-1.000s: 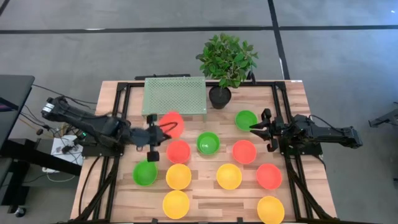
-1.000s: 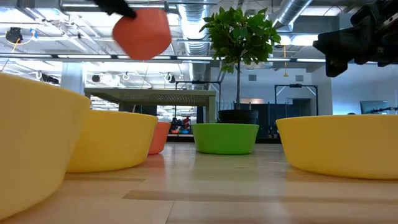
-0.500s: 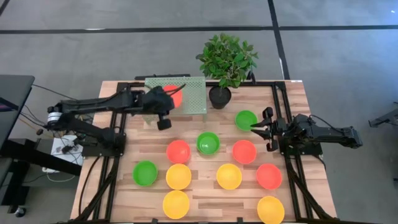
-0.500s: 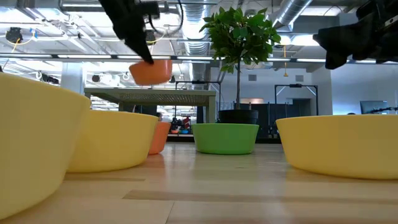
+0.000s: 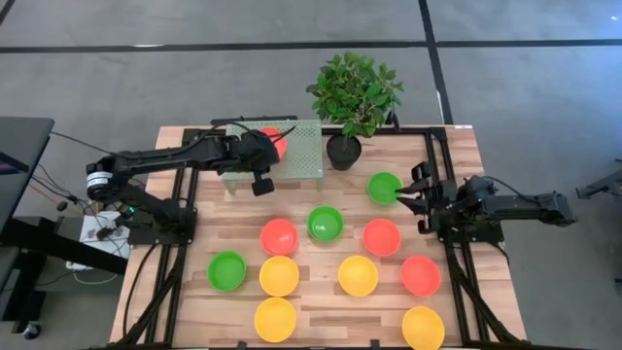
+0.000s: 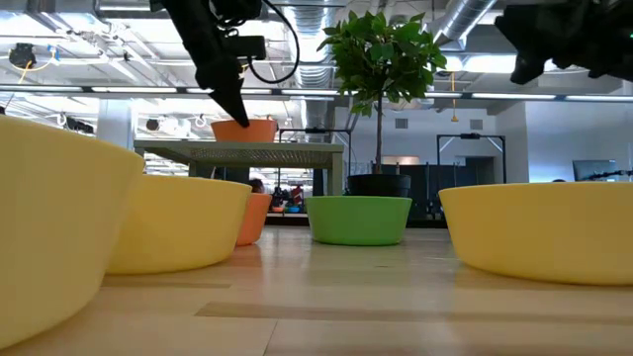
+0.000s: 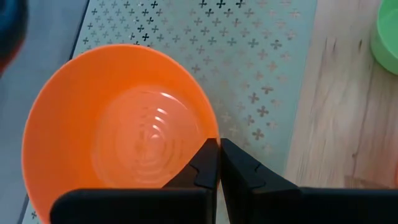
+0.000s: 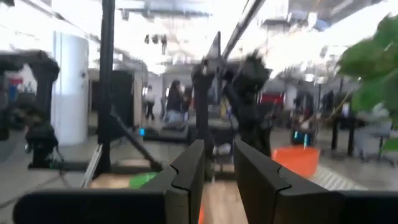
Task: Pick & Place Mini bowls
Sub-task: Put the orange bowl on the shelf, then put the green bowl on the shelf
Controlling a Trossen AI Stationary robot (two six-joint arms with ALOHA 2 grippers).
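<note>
My left gripper (image 7: 219, 144) is shut on a red-orange mini bowl (image 7: 118, 130) over the pale green perforated platform (image 5: 296, 156) at the table's far side. In the low view the bowl (image 6: 244, 131) stands upright with its base at the platform's top (image 6: 287, 150). My right gripper (image 8: 219, 169) hovers open above the table's right side, beside a green bowl (image 5: 385, 187) and touching nothing. Several more green, red-orange and yellow bowls, such as the green one (image 5: 325, 224), rest on the wooden table. My left gripper pinches the red-orange bowl by its rim (image 7: 210, 127), one finger inside the hollow and one outside. The fingers (image 6: 229, 94) come down from above, slanting from the table's left. The bowl stands upright on the perforated platform, or just over it.
A potted plant in a black pot (image 5: 343, 151) stands right of the platform. Bowls lie in rows across the middle and near part of the table: red-orange (image 5: 279, 236), yellow (image 5: 358, 275), green (image 5: 226, 270). Black frame rails (image 5: 434, 165) run along both sides.
My left gripper has carried the red-orange bowl from above the table's middle toward the far edge, over the perforated platform, and lowered it there. The bowl has turned from slightly tilted to upright. My right gripper has risen slightly.
</note>
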